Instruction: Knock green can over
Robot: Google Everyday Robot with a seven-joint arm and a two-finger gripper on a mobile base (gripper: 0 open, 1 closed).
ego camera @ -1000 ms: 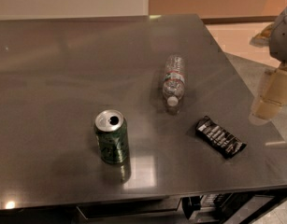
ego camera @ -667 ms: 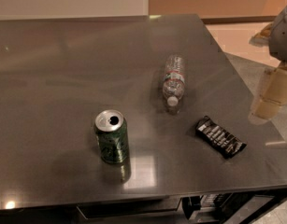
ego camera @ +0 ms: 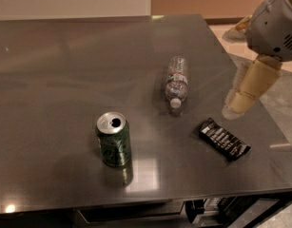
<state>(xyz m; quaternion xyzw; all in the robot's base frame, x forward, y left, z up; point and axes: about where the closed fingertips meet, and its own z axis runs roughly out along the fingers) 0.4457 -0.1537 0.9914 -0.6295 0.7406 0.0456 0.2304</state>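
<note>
green can [ego camera: 114,139] upright, bottle [ego camera: 177,83], wrapper [ego camera: 224,139], gripper [ego camera: 238,102] rt

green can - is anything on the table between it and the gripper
Nothing squarely. The gripper is at the right edge of the table. A straight line to the upright green can likely passes through the gap between the lying water bottle and the black snack bar, close to both.

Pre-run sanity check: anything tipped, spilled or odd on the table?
The water bottle lies on its side, cap on, nothing spilled. The green can stands upright, already opened. The dark snack bar lies flat. The gripper hangs near the table right edge, touching nothing.
</note>
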